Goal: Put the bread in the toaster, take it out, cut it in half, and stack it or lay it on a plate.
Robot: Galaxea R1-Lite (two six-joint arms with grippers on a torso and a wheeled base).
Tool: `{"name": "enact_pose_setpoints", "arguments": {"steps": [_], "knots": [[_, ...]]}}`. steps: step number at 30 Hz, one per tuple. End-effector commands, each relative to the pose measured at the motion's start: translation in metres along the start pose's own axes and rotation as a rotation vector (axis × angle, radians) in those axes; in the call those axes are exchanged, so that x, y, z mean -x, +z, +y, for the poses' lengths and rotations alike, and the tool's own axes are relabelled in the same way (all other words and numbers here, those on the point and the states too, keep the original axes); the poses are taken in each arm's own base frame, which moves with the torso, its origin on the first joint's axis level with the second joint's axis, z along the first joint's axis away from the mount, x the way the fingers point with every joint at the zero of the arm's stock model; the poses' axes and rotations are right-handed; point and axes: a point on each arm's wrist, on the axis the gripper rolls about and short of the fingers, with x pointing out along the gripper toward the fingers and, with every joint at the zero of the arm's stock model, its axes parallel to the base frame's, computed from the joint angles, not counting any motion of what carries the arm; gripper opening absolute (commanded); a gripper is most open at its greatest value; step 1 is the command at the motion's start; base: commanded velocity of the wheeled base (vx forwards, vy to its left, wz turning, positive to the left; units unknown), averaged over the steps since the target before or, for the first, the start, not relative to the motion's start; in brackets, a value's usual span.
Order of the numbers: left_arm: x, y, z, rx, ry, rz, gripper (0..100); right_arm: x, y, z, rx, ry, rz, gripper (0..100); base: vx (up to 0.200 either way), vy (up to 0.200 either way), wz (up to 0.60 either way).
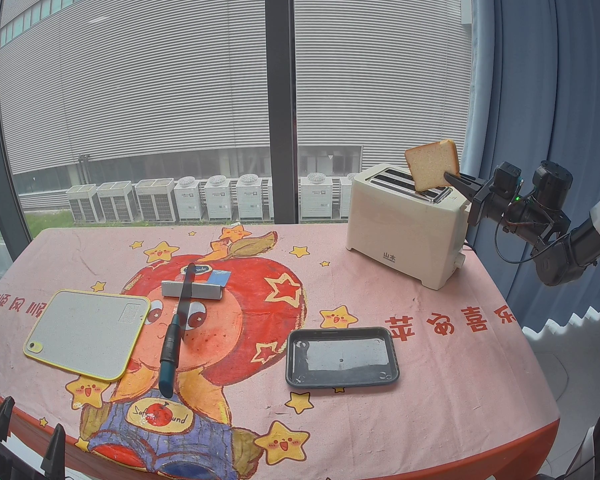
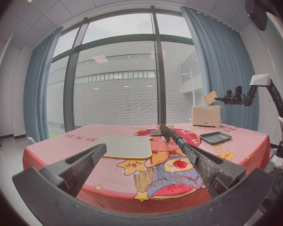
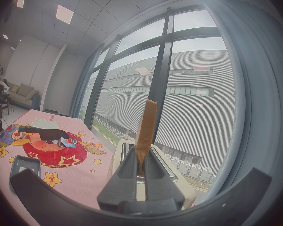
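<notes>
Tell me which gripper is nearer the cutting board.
Left. The left gripper is open at the near edge, just in front of the cutting board. The right gripper is far across, holding the bread at the toaster.

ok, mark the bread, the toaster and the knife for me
bread (image 1: pixel 432 163): head view, centre of the slice's face.
toaster (image 1: pixel 407 235): head view, middle of its front wall.
knife (image 1: pixel 175 333): head view, where blade meets handle.

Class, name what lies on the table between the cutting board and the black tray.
In the head view, a knife lies between cutting board and tray, its blade on a small rest.
</notes>
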Motion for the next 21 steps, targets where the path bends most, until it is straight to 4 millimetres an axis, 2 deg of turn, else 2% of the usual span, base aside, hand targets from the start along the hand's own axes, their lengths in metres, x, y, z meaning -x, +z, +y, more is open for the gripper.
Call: {"name": "enact_pose_setpoints", "arguments": {"steps": [1,21], "knots": [[-0.0012,-0.0045,0.0,0.0,0.0,0.016,100,-0.0011,0.002,-0.0012,0.006,-0.001,-0.008,0,0.0,0.0,0.0],[-0.0012,-0.0045,0.0,0.0,0.0,0.016,100,-0.0014,-0.0057,-0.0018,-0.003,-0.002,0.007,0,0.0,0.0,0.0]]}}
